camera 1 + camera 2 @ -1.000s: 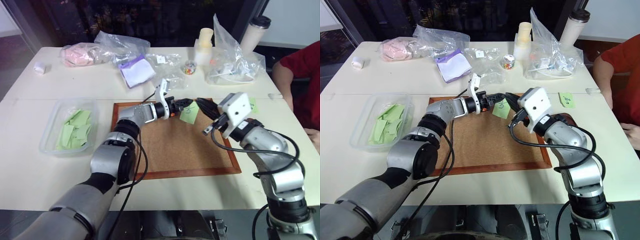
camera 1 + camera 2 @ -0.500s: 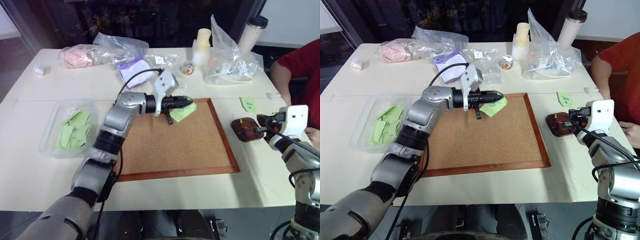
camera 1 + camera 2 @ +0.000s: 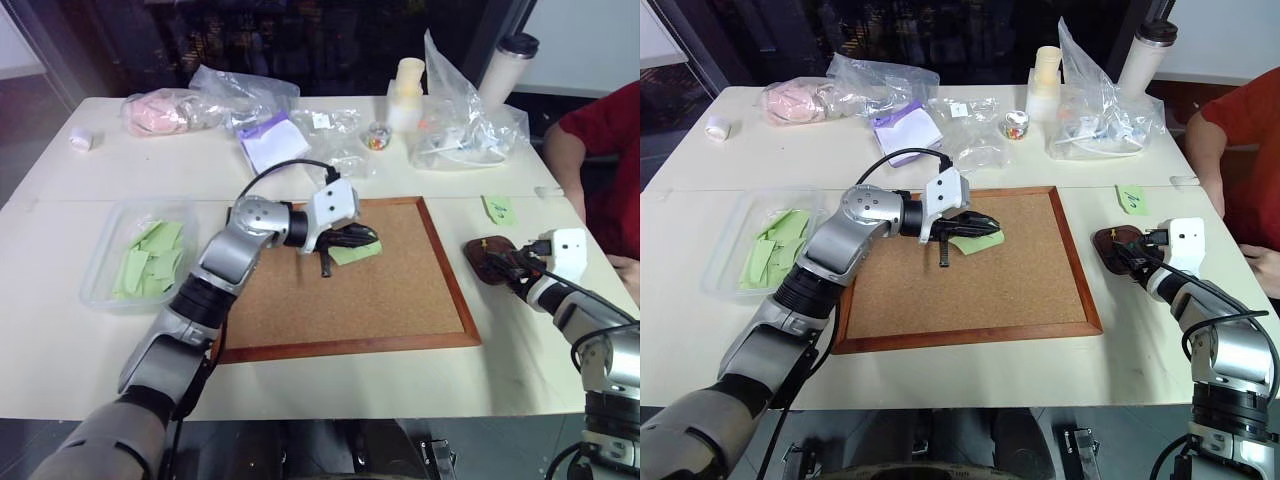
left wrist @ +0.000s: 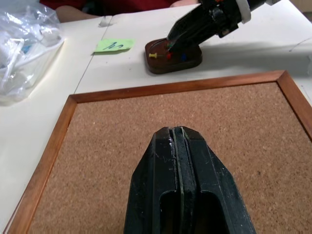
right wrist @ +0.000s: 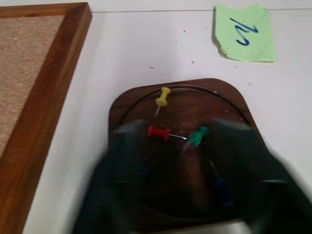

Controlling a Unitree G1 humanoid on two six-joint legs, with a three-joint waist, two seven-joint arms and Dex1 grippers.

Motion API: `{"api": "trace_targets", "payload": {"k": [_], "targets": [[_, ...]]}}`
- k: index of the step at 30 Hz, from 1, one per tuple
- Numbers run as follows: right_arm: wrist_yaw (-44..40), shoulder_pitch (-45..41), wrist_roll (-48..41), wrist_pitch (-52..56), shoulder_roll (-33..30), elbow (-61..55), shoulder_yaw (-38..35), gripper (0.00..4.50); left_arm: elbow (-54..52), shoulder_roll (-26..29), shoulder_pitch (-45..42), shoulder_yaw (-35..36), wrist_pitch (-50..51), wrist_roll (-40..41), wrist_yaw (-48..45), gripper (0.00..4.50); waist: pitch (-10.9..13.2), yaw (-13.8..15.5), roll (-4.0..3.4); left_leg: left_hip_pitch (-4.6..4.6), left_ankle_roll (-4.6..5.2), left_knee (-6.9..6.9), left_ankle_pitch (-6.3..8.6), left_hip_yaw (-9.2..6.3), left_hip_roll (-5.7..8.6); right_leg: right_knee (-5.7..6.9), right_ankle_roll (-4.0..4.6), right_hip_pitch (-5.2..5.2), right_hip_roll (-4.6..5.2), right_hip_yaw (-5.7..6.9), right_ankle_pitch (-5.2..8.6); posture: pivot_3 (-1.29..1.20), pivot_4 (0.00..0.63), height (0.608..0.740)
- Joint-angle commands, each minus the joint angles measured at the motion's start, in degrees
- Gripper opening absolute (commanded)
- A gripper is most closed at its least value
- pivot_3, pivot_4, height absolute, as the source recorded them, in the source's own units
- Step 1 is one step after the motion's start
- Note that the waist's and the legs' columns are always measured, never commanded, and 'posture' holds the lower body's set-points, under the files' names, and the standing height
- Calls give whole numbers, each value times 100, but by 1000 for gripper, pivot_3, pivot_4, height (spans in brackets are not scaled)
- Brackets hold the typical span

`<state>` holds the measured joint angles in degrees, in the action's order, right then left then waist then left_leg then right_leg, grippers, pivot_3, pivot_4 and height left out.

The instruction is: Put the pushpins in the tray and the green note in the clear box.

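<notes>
The tray (image 5: 178,146) is set on the white table (image 3: 330,380), just to the right of the cork board (image 3: 390,290). In it, a yellow pin (image 5: 162,96), a red pin (image 5: 158,132) and a green pin (image 5: 198,135) are seen lying on the dark wood. The right gripper (image 3: 510,266) is held over the tray with its fingers spread apart, nothing between them. A second green note with a blue scribble (image 5: 243,32) lies on the table just beyond the tray.

The left gripper (image 3: 358,238) is held above the board, its fingers pressed together on an edge of the green note (image 3: 357,252), which hangs over the cork.

The clear box (image 3: 105,250) stands at the table's left, close beside the board; several green slips (image 3: 148,262) are piled inside it.
</notes>
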<state>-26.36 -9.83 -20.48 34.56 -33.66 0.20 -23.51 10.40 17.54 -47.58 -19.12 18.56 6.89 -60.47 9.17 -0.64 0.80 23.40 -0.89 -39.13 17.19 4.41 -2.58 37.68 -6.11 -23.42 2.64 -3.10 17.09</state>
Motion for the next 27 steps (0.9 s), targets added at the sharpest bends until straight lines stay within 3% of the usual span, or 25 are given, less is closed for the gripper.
{"api": "trace_targets", "payload": {"k": [1, 10, 15, 20, 24, 27], "targets": [[76, -54, -72, -159, -74, -218, -220, 4435, -233, 26, 4, 103, -35, 28, 63, 0, 0, 0, 0, 0, 0, 0, 0, 0, 0, 0, 0, 0, 0, 0, 0, 0, 150, 734], [244, 36, -266, -175, -38, -723, -378, 4435, -225, -90, -105, 485, 179, 214, 498, 0, 0, 1, 0, 0, 0, 0, 0, 0, 0, 1, 0, 0, 0, 0, 0, 0, 150, 734], [-190, -439, -986, 256, -172, -1689, -108, 4435, -380, -167, -491, 1644, 872, 341, 2046, 0, 3, -54, -1, 0, 0, -2, 0, -9, -5, 14, 0, -8, -1, -6, 0, 0, 150, 734], [-1147, -1034, -1712, 968, -415, -2272, 942, 4435, -943, 561, -633, 2516, 2347, 62, 3299, 0, 2, -54, -1, -4, 0, 1, 0, -16, -12, 28, 1, -14, -11, -8, 1, 0, 150, 734], [-1947, -1431, -1877, 1167, -666, -2403, 1791, 4435, -1834, 1552, -282, 2912, 4507, -235, 3852, 0, 4, -38, 2, 0, 0, -1, 0, -15, -11, 29, 1, -17, -2, -6, 1, 0, 150, 734], [-2170, -1639, -1773, 1046, -619, -2265, 2139, 4435, -2606, 1917, 76, 3299, 5940, -18, 3859, 0, 11, 1, 14, 3, 0, -2, 0, -15, -11, 28, 1, -17, 1, -4, 1, 0, 150, 734]]}}
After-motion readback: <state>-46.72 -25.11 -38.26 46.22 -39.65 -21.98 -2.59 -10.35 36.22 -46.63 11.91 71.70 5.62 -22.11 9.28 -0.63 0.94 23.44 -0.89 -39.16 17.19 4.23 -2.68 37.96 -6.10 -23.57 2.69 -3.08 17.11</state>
